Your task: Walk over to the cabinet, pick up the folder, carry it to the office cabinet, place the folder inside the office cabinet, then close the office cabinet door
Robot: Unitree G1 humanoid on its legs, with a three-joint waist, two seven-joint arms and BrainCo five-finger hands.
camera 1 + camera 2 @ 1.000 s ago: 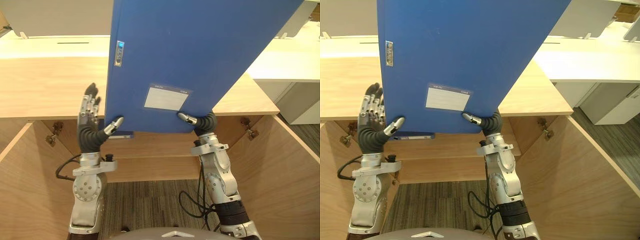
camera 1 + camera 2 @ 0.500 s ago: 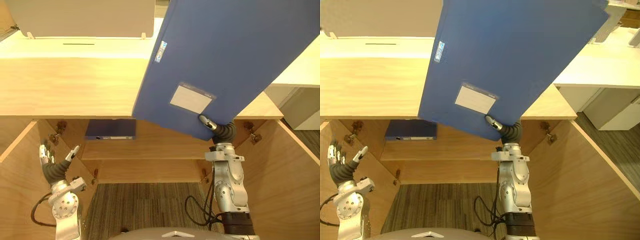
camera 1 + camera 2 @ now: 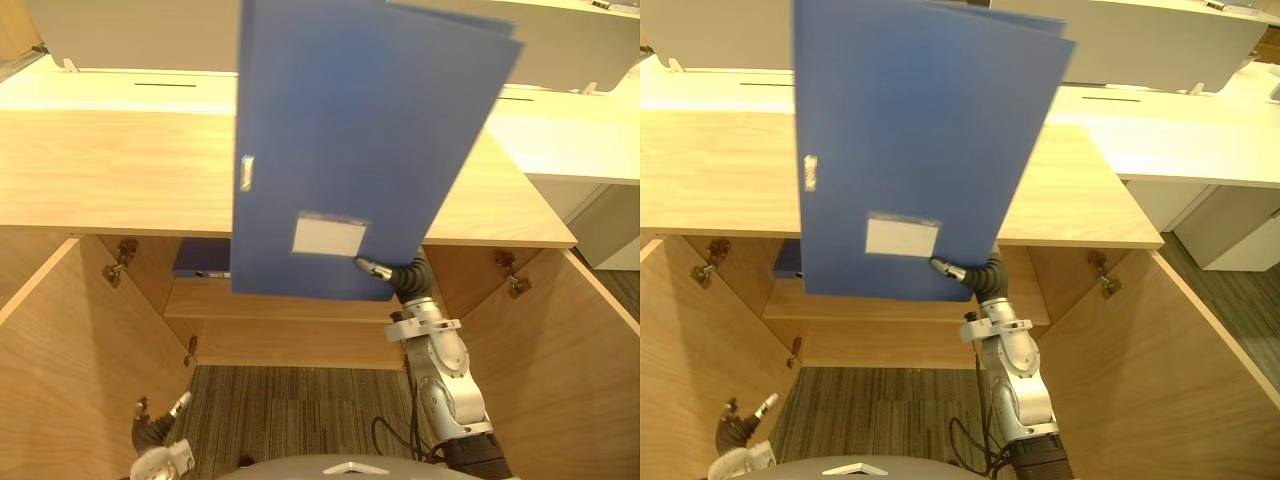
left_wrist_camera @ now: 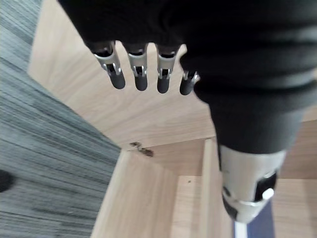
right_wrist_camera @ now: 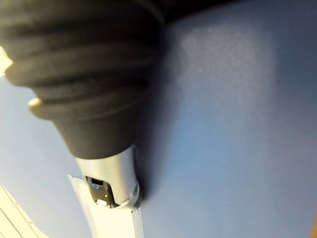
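Left eye view: the right hand [image 3: 400, 275] grips the blue folder [image 3: 350, 150] at its lower edge. The thumb [image 3: 371, 267] is pressed on the front face just beside the white label [image 3: 329, 235]; the remaining fingers are hidden behind the folder. The folder is held upright and slightly tilted, in the air in front of the wooden cabinet's top panel [image 3: 100, 170], with a small metal fitting [image 3: 246, 172] near its left edge. In the right wrist view the thumb tip lies against the blue surface at the label's edge.

Both cabinet doors, the left door [image 3: 60, 370] and the right door [image 3: 560, 350], stand open. A second blue folder [image 3: 200, 258] lies flat on the inner shelf [image 3: 290, 305], partly covered by the held folder.

The left hand [image 3: 155, 440] hangs low beside the left door, above the striped carpet [image 3: 290, 410]. Its fingers [image 4: 140, 74] are relaxed and hold nothing.
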